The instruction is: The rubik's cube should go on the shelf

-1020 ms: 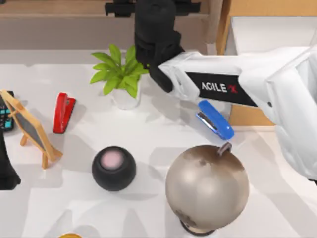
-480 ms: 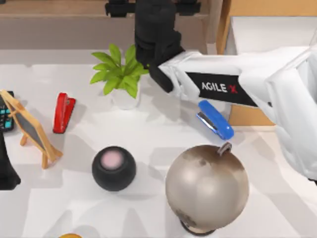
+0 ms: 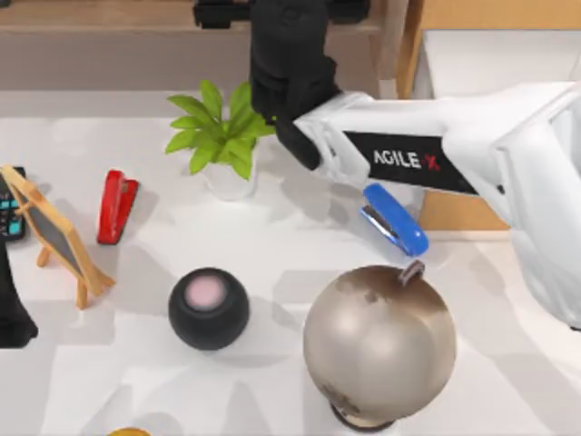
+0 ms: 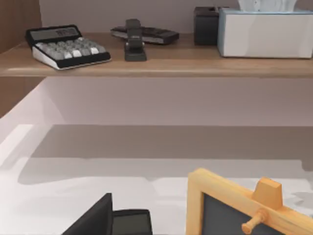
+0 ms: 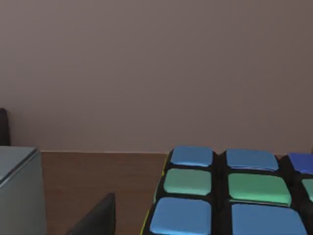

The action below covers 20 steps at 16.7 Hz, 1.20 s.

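The rubik's cube (image 5: 230, 196), showing blue and green stickers on a black grid, lies close under my right wrist over the brown shelf (image 5: 93, 171). One dark finger (image 5: 95, 218) stands beside the cube with a gap between them. In the top view my right gripper (image 3: 289, 20) reaches over the shelf (image 3: 109, 14) at the back, and its black wrist covers the cube. My left gripper (image 3: 11, 313) is parked at the table's left edge, and one of its fingers (image 4: 90, 218) shows spread to the side.
The shelf carries a calculator (image 4: 66, 45), a black stapler (image 4: 134, 40) and a tissue box (image 4: 266, 32). The table holds a plant (image 3: 222, 136), red stapler (image 3: 116, 206), blue stapler (image 3: 394, 219), globe (image 3: 379, 341), black speaker (image 3: 208, 308) and small chalkboard (image 3: 54, 236).
My right arm has shifted a little to the right and toward the back. Nothing else has moved.
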Tool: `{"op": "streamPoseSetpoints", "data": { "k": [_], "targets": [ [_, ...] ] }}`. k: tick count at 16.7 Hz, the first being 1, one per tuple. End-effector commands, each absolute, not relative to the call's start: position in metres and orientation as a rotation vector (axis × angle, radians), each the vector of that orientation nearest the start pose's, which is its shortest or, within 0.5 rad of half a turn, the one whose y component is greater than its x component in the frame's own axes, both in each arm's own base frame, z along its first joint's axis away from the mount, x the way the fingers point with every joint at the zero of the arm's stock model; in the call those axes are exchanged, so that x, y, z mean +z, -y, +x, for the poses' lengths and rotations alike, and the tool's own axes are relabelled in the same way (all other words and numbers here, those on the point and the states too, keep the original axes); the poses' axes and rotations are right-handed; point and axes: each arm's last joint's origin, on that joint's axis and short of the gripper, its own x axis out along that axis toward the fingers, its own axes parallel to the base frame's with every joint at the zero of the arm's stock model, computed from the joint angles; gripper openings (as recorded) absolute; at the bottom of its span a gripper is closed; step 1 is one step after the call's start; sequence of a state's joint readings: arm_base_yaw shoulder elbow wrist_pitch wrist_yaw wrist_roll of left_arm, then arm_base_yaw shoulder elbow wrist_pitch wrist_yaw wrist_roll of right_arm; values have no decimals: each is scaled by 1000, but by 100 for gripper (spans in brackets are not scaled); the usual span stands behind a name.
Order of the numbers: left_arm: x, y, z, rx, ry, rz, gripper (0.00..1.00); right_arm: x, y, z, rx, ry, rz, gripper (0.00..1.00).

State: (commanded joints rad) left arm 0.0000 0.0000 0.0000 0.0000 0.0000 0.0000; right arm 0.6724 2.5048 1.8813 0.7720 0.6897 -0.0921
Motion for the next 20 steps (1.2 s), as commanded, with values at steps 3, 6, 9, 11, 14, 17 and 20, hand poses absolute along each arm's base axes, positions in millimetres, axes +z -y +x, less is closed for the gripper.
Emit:
{"op": "streamPoseSetpoints", "data": {
  "k": [3, 6, 9, 11, 14, 17, 20],
  "targets": [
    [160, 1, 106, 0, 0, 0, 100, 198, -331, 433, 43, 206, -38, 100],
    [160, 1, 106, 0, 0, 0, 100, 216, -309, 407, 70, 331, -103, 100],
    [160, 1, 106, 0, 0, 0, 100, 224, -275, 373, 65, 464, -203, 100],
    [160, 1, 106, 0, 0, 0, 100, 223, -251, 349, 47, 529, -302, 100],
    [160, 1, 106, 0, 0, 0, 100, 210, -215, 312, 16, 581, -488, 100],
    [160, 1, 106, 0, 0, 0, 100, 189, -181, 278, -15, 574, -714, 100],
    [160, 1, 106, 0, 0, 0, 100, 163, -148, 254, -40, 492, -971, 100]
  ]
}}
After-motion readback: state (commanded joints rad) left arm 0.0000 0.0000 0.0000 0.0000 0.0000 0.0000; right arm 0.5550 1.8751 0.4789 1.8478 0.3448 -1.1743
